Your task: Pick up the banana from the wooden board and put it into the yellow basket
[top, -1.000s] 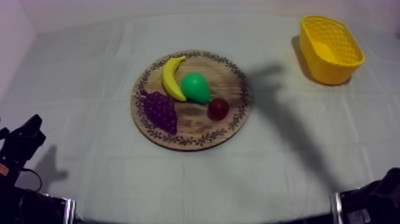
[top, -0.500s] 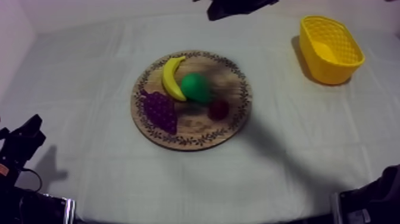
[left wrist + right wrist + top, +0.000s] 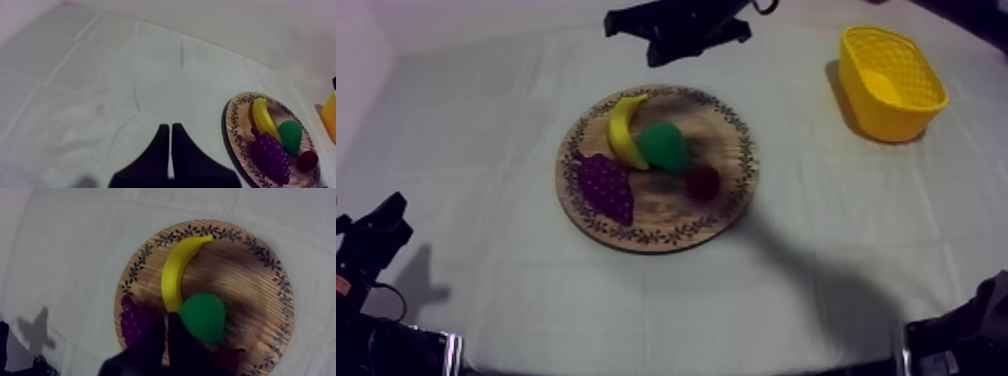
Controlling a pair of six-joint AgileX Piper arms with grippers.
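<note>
Banana [image 3: 624,130] lies on board [image 3: 656,238] at 11 o'clock, against pear [image 3: 663,147]. Right gripper [image 3: 166,317], fingers together, hangs beyond the board's 12 o'clock edge: approach step. Next: open, descend, clamp banana. Basket [image 3: 896,112] at table's 2 o'clock. Left gripper [image 3: 167,128] together, idle.

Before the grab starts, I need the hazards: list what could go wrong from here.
1. The banana lies against the pear, with the grapes close by; a grasp closing there could knock either off the wooden board.
2. The right gripper is shut; descending without opening would push the banana, not grasp it.
3. The yellow basket stands far from the board; a loose grip may drop the banana on the way.
</note>
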